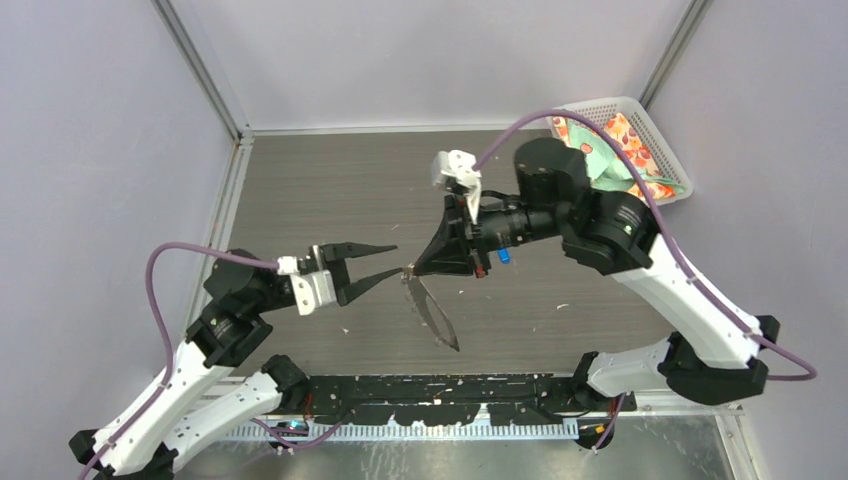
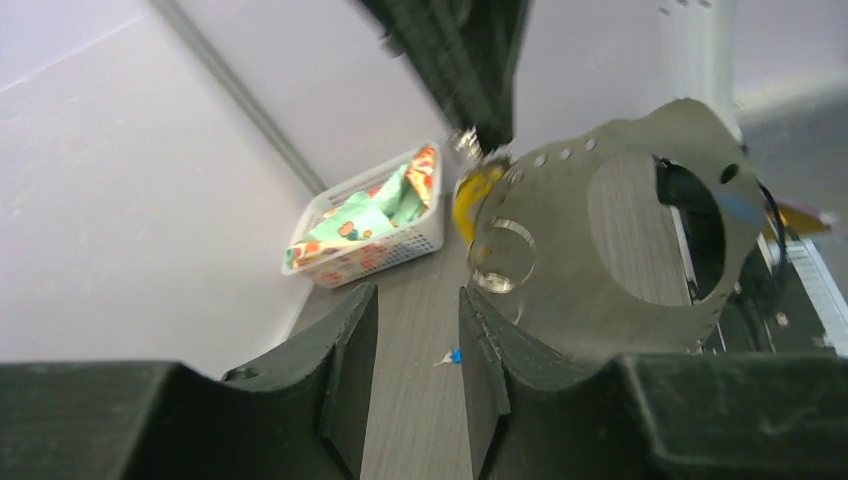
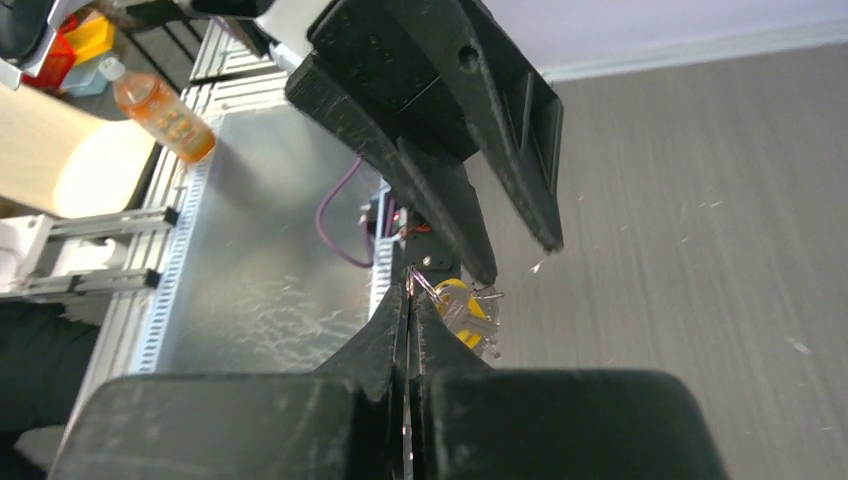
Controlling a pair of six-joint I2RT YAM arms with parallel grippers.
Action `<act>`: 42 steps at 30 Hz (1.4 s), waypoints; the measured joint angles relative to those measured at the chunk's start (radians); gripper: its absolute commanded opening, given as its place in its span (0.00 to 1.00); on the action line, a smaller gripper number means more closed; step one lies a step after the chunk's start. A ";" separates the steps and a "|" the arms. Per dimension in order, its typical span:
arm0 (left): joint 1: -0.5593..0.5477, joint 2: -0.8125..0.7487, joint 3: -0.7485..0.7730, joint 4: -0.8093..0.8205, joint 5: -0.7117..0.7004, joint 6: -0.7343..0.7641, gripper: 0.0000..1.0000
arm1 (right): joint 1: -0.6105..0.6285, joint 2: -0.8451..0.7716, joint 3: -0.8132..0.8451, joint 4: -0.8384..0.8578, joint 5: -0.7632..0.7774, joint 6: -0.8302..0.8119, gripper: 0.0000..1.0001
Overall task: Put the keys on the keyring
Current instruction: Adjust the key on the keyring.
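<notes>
The left arm rises from the near left corner of the table and reaches level toward the table's middle. Its left gripper points right with fingers parted. The right arm climbs from the table's near right corner and folds back leftward. Over the table's middle the right gripper slants down, fingers pinched together on the keyring.

White links, black joints, purple cables (both arms alike).

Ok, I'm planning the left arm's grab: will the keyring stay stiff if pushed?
Probably not: the keyring dangles curved from the shut right gripper, so it likely bends or swings. It looks thin, so probably light.
</notes>
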 measured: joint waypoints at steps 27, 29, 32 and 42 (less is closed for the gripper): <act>0.004 -0.032 -0.040 -0.332 0.348 0.217 0.29 | 0.070 0.108 -0.023 -0.304 0.116 0.013 0.01; 0.004 -0.047 -0.043 -0.272 0.295 0.148 0.30 | 0.070 -0.015 -0.171 -0.165 0.123 0.020 0.01; 0.004 -0.055 -0.034 -0.187 0.232 0.044 0.33 | 0.070 -0.169 -0.351 0.062 0.131 0.033 0.01; 0.004 0.052 0.094 -0.092 0.280 -0.186 0.29 | 0.070 -0.214 -0.511 0.467 0.166 0.046 0.01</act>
